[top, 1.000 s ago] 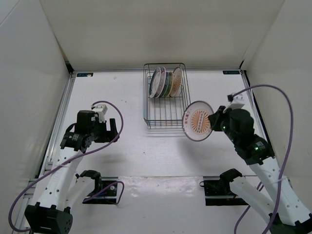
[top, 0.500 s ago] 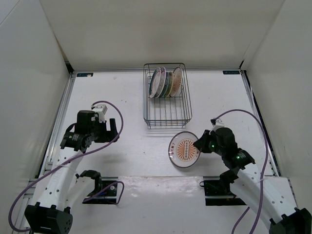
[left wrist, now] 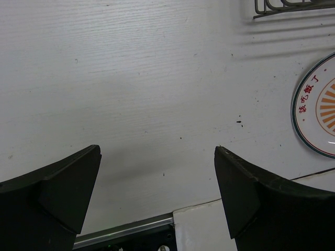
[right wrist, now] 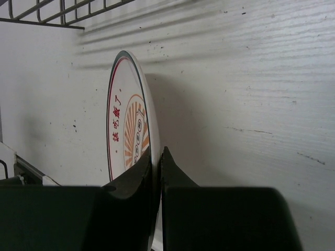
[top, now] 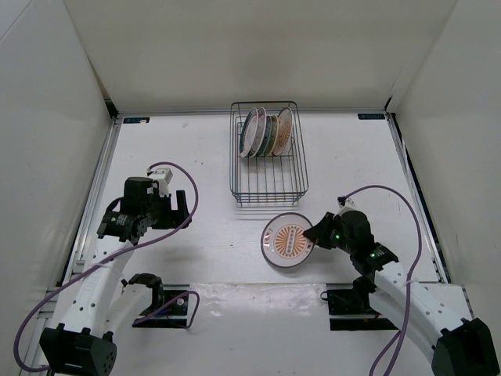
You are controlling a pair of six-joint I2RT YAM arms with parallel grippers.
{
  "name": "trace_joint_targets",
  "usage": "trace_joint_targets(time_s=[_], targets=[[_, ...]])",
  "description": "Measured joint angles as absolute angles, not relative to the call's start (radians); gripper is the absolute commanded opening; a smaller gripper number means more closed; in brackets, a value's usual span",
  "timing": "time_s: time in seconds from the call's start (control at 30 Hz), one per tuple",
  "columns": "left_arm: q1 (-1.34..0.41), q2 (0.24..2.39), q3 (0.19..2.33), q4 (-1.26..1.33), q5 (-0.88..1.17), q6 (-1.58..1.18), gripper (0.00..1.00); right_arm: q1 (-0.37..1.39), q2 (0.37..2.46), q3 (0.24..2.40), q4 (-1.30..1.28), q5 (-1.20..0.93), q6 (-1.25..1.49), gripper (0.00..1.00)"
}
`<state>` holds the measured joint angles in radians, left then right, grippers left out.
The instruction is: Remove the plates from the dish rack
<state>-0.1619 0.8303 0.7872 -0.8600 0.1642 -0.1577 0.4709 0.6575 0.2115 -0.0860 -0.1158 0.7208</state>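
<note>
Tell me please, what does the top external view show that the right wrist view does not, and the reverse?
Only the top external view: the plates standing upright at the far end of the dish rack, and the left hand over the table, left of the rack. Only the right wrist view: the two fingers shut on the rim of the sunburst plate, and red characters on its border. Both: that plate, the right hand, the near edge of the rack, and the white table.
</note>
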Motion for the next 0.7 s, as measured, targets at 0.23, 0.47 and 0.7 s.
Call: trace_joint_targets(time_s=[0.23,0.47,0.7], targets=[[-0.162,0.83,0.787,-0.86,0.165,-0.158,1.0,0.471,0.675,0.175,-0.104,-0.078,0.746,0.29],[-0.162,0.83,0.787,-0.86,0.165,-0.158,1.0,0.471,0.696,0.168,-0.124,-0.062,0.753,0.29],[-0.162,0.83,0.787,-0.86,0.165,-0.158,1.0,0.471,0.757,0.18,-0.107,-0.059,0.76,0.58]])
